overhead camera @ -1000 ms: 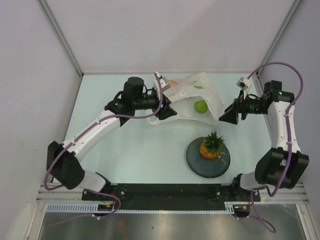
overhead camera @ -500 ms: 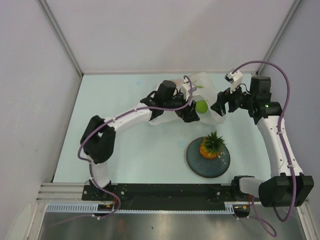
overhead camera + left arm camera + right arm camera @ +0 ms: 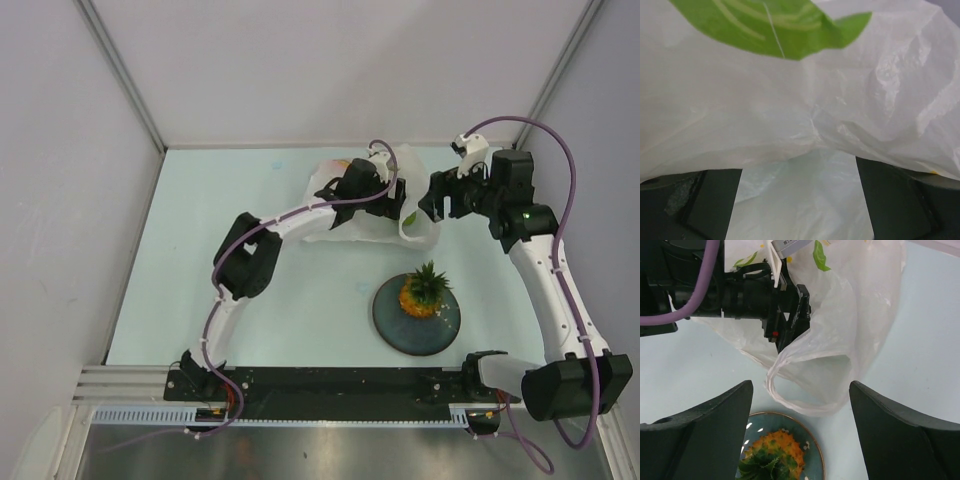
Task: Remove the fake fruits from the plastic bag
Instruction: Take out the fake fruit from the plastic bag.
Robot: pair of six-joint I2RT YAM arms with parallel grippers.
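The plastic bag [image 3: 375, 195] lies crumpled at the back middle of the table. My left gripper [image 3: 396, 202] is open and pushed into its mouth. In the left wrist view [image 3: 799, 167] white film [image 3: 790, 100] fills the frame between the spread fingers. A bit of the green round fruit [image 3: 409, 216] shows beside that gripper. My right gripper [image 3: 438, 200] is open and empty, hovering just right of the bag. Its wrist view [image 3: 801, 385] looks down on the bag's handle loop [image 3: 805, 405]. The orange pineapple [image 3: 424, 292] stands on the dark plate [image 3: 390, 325]. Other fruits are hidden.
The plate with the pineapple also shows at the bottom of the right wrist view [image 3: 812, 450], close below the bag handle. The left arm [image 3: 290, 215] stretches across the table's middle. White enclosure walls [image 3: 120, 90] stand at the left, back and right.
My left gripper has swung right and gone into the bag's mouth, now covering most of the green fruit. My right gripper has moved left and up toward the bag's right side.
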